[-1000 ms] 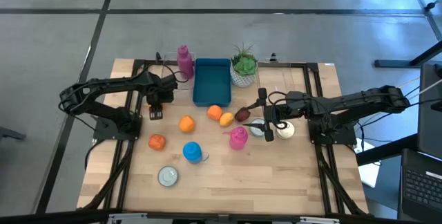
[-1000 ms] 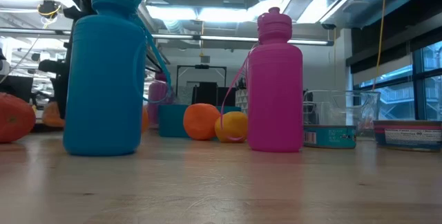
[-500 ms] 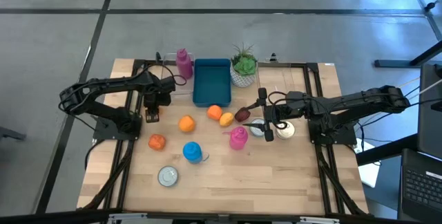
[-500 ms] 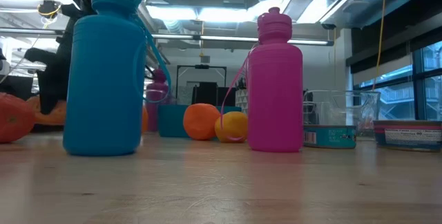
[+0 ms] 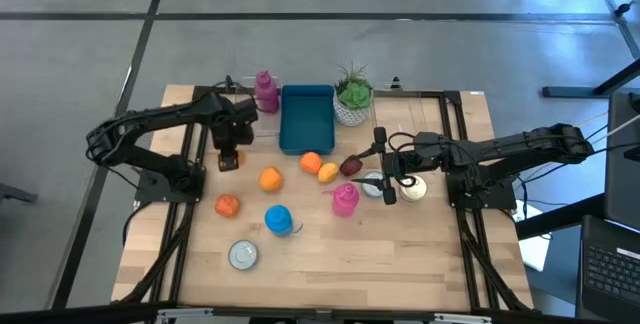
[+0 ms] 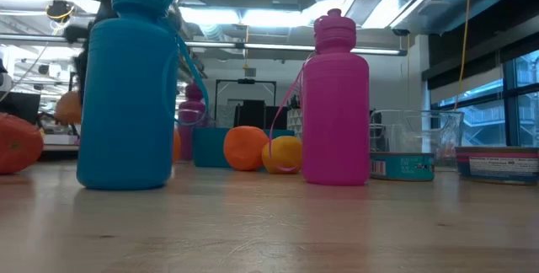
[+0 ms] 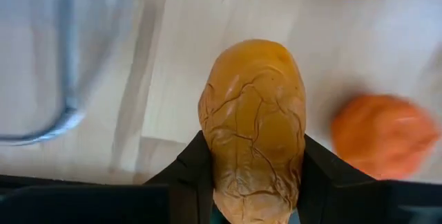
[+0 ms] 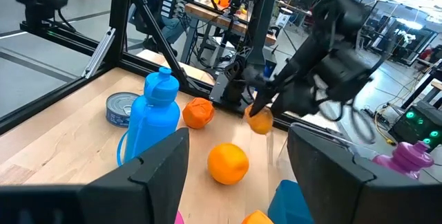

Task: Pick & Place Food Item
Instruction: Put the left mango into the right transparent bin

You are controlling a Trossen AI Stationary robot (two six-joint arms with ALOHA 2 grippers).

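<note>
A brownish-orange, crackled oval food item [image 7: 254, 120] hangs above the table's left part, with my left gripper [image 5: 228, 157] shut on it; the low view shows the food item [image 6: 67, 106] clear of the wood. A blue tray [image 5: 305, 117] rests flat on the table at the far middle. Two oranges [image 5: 270, 178] [image 5: 310, 163] and a reddish-orange fruit [image 5: 227, 205] lie on the table. My right gripper [image 8: 237, 141] is held level and open over the table's right part, with nothing between its fingers. My left gripper pinches the food item between its two fingers [image 7: 197, 169], one on each of its opposite sides [image 7: 219, 158]. The fingers come from above, pointing down. The item is lifted clear of the table and sticks out past the fingertips.
A blue bottle [image 5: 278, 220] and a pink bottle [image 5: 344, 199] stand mid-table, and a second pink bottle [image 5: 266, 91] left of the tray. A potted plant [image 5: 352, 94], a yellow fruit [image 5: 328, 172], a dark red item [image 5: 350, 165] and three cans [image 5: 243, 254] [image 5: 413, 189] are there too.
My left gripper has gone up with the food item, which sat at table height a second ago and now hangs clear of the wood. The wrist has tipped somewhat while rising.
</note>
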